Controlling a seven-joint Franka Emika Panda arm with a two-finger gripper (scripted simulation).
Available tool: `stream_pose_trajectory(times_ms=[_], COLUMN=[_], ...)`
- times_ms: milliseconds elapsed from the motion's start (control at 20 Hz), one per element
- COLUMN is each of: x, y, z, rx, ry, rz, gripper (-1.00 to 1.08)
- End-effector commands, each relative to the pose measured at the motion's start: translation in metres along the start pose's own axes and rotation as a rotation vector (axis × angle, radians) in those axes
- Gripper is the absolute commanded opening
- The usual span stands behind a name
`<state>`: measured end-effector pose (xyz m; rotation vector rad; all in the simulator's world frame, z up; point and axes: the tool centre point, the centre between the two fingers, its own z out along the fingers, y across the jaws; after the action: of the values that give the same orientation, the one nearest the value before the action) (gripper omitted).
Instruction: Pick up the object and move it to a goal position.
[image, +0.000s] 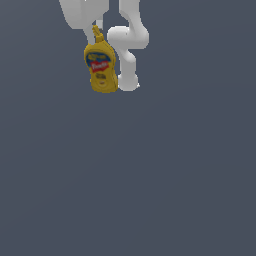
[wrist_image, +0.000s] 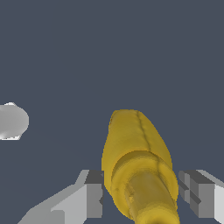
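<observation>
Now bottle (image: 101, 62) hangs cap-up under gripper (wrist_image: 141, 192), tilted slightly; fingers (wrist_image: 94, 199) flank cap on both sides, small gaps visible, grasp uncertain. Grey floor (image: 150, 190) below.

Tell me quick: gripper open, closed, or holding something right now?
Gripper: pads sit either side of the yellow bottle, which hangs below it; whether they clamp it cannot be told.
</observation>
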<state>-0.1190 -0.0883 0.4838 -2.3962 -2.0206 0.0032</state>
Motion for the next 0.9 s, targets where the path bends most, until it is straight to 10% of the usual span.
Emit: stream_pose_trajectory(times_ms=[0, 850], x=[-0.011, -0.045], y=[-0.006, -0.021], z=[-0.027, -0.102], rx=[-0.007, -0.007], ry=[-0.001, -0.003], rz=[0.000, 0.000], gripper=[-1.00, -1.00])
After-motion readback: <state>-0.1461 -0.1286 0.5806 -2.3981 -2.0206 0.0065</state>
